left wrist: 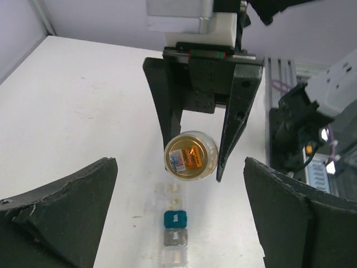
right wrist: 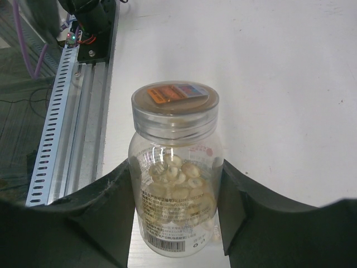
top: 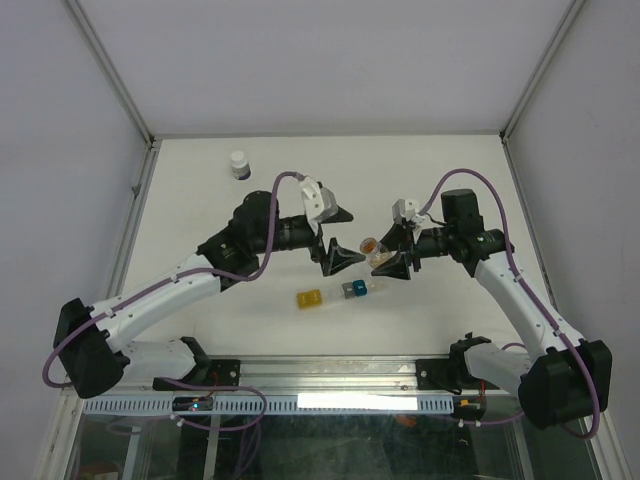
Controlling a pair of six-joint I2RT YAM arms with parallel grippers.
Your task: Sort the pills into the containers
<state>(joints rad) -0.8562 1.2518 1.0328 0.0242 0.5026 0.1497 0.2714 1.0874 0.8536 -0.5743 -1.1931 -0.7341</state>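
at the right gripper [right wrist: 174,167]: closed partway onto a clear vial [right wrist: 175,223], one black pad pressed to each side of its body, below the shoulder. holding it off the table, cap [right wrist: 174,106] on and pointing away from the wrist, toward the other arm. inside the vial, the pills [right wrist: 179,174]: a heap of small pale tan pellets against the wall, seen through the plastic. orange and red label on the flat of the cap, printed label low on the body.

at the left gripper [top: 352,237]: spread wide, gripping nothing, fingers [left wrist: 61,206] well apart at either edge of its own wrist view. facing the capped end of the vial, near it but not touching.

below the vial, on the white table [top: 450,180]: the containers [top: 352,290], lying in a short row. blue cube [left wrist: 174,218] in the row, with a greyish clear one [left wrist: 175,238] touching its near side and small clear ones [left wrist: 172,192] beyond, right under the vial as seen from the left wrist. yellow cube [top: 310,298] at the left end of the row in the top view, in line with the others. cannot tell whether any lids are up, nor whether any pellet lies in a cube.

farther out: a small dark bottle [top: 238,163] with a white cap, upright near the far left corner, well apart from everything else. along the near edge, a metal rail [top: 330,372] by both arm bases.
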